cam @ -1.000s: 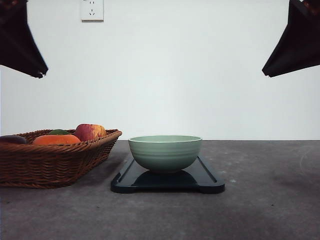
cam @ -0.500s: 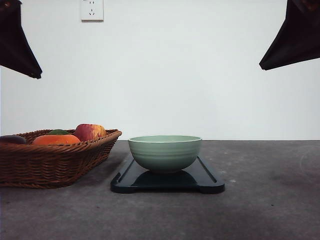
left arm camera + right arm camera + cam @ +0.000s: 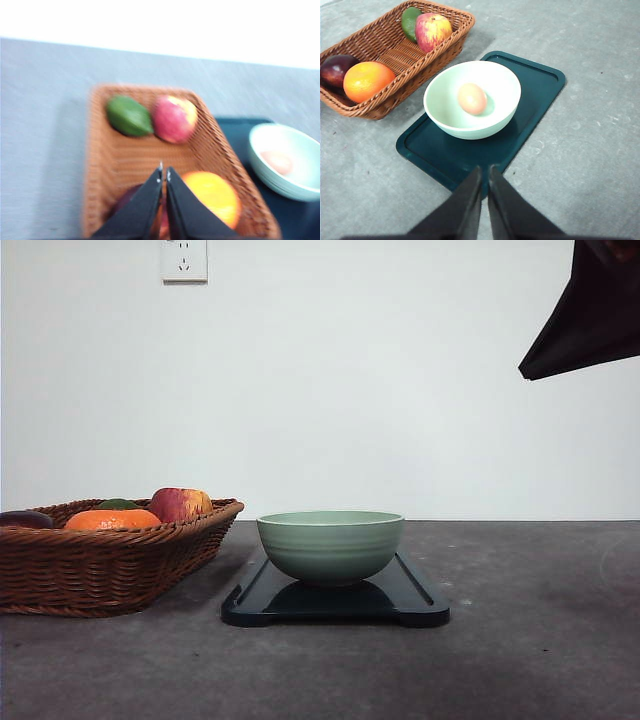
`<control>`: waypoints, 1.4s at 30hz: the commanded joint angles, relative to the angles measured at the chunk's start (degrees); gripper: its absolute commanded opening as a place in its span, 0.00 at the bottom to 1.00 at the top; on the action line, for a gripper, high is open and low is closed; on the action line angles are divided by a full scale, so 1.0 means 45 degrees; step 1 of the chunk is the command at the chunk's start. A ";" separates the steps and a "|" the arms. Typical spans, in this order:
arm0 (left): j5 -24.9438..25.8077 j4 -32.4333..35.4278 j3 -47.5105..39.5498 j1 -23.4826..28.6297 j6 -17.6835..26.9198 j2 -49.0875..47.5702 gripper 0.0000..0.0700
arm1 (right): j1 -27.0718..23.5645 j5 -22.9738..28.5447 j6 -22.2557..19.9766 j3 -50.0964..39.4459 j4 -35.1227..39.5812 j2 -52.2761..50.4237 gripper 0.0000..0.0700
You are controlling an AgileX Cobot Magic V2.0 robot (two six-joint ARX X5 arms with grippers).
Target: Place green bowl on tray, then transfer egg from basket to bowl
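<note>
The pale green bowl (image 3: pixel 330 544) (image 3: pixel 472 99) stands upright on the black tray (image 3: pixel 412 598) (image 3: pixel 530 95) in the middle of the table. A tan egg (image 3: pixel 472 98) (image 3: pixel 277 161) lies inside the bowl. To its left sits the brown wicker basket (image 3: pixel 105 562) (image 3: pixel 395 55) (image 3: pixel 125 155). My left gripper (image 3: pixel 164 172) hangs shut just short of the basket with nothing in it. My right gripper (image 3: pixel 484 171) is shut and empty, raised in front of the tray and to its right. Part of the right arm (image 3: pixel 590 310) shows at the top right of the front view.
The basket holds an apple (image 3: pixel 433 31), an orange (image 3: pixel 366 80), a green avocado-like fruit (image 3: pixel 410 21) and a dark purple fruit (image 3: pixel 337 67). A wall socket (image 3: pixel 184 260) is on the white wall behind. Grey tabletop lies open right of the tray.
The left arm has moved out of the front view's top left corner. The right arm has barely shifted. Bowl, tray and basket have not moved.
</note>
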 commanded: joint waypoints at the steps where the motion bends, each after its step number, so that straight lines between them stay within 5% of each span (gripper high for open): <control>1: -0.0024 0.0127 -0.0568 0.0255 0.0180 -0.0637 0.00 | 0.0063 -0.0009 -0.0068 0.0165 0.0136 0.0078 0.02; 15: -0.0076 0.0233 -0.3254 0.1580 0.0180 -0.4218 0.00 | 0.0063 -0.0009 -0.0073 0.0165 0.0136 0.0073 0.02; 39: -0.0107 0.0422 -0.3500 0.1629 0.0219 -0.4182 0.00 | 0.0063 -0.0012 -0.0075 0.0165 0.0189 0.0078 0.02; 42: -0.0107 0.0422 -0.3500 0.1629 0.0219 -0.4182 0.00 | 0.0056 0.0030 -0.0651 0.0165 0.0359 0.0076 0.02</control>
